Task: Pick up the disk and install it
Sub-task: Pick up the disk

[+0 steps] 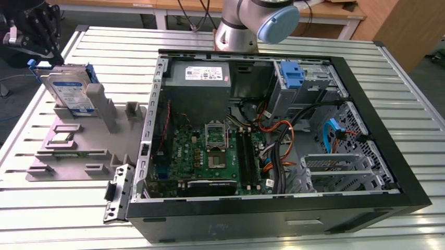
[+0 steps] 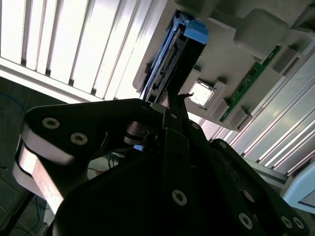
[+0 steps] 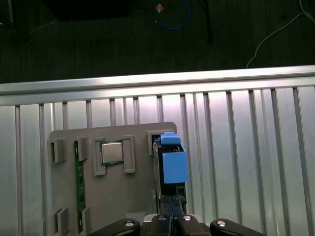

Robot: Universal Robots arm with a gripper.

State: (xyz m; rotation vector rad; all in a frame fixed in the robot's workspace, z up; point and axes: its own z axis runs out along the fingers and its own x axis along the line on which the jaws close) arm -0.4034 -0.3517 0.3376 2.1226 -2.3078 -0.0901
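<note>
Exterior view: we see the disk [image 1: 66, 91] standing on edge in the grey holder [image 1: 76, 161], upper left of frame, beside the open PC case [image 1: 410, 177], with the gripper [image 1: 49, 51] just above it.
Second wrist view: gripper [image 2: 173, 105] pinched narrow, tips at the disk's [image 2: 170, 64] connector end.
First wrist view: gripper [image 3: 172, 209] closed together, just beside the disk's blue carrier [image 3: 173, 167].

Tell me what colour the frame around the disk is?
Blue. The plastic frame on the disk shows best in the first wrist view.
</note>
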